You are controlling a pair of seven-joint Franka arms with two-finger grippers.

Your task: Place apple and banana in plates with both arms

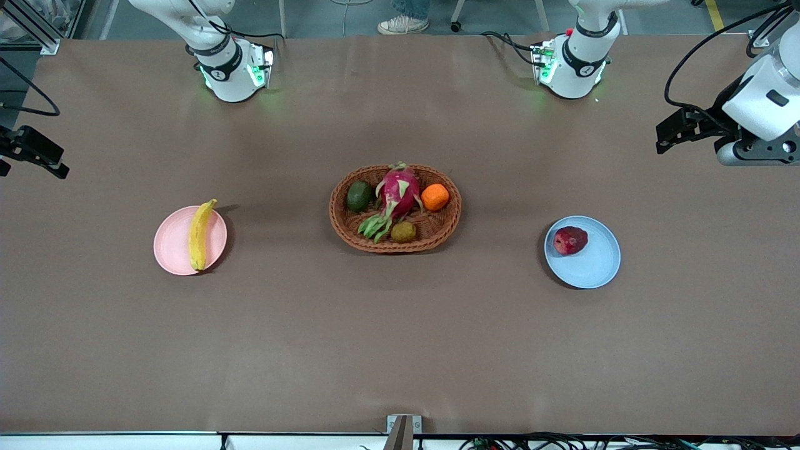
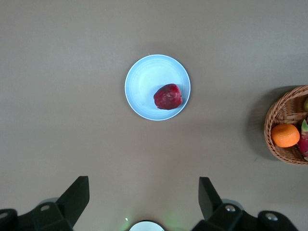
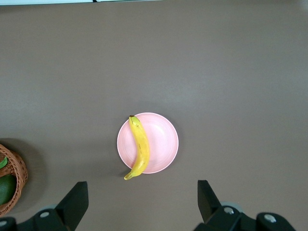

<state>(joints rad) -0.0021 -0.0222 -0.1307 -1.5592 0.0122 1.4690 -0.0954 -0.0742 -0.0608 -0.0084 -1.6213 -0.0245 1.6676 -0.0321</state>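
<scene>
Blue plate (image 1: 594,265): at 3 o'clock from the basket in the front view, toward the left arm's end of the counter (image 1: 400,350); slightly nearer the front camera than the pink plate.
Apple (image 1: 570,240): dark red, resting in the blue plate at about 10 o'clock, close to the rim.
Pink plate (image 1: 172,247): at 9 o'clock from the basket, toward the right arm's end.
Banana (image 1: 198,236): lies across the pink plate from 12 to 6 o'clock, its 12 o'clock tip poking past the rim.
Left arm (image 1: 765,94): raised over the counter's edge at 2 o'clock from the blue plate; left jaws spread wide, holding nothing.
Right arm (image 1: 228,69): right jaws up over the counter's edge at 10 o'clock from the pink plate, spread wide, holding nothing.
Basket (image 1: 437,234): brown wicker, mid-counter between the plates.
Basket contents: dragon fruit (image 1: 399,190) in the middle, orange (image 1: 435,197) at 2 o'clock, dark green fruit (image 1: 359,195) at 10 o'clock, small brownish fruit (image 1: 404,232) at 6 o'clock.
</scene>
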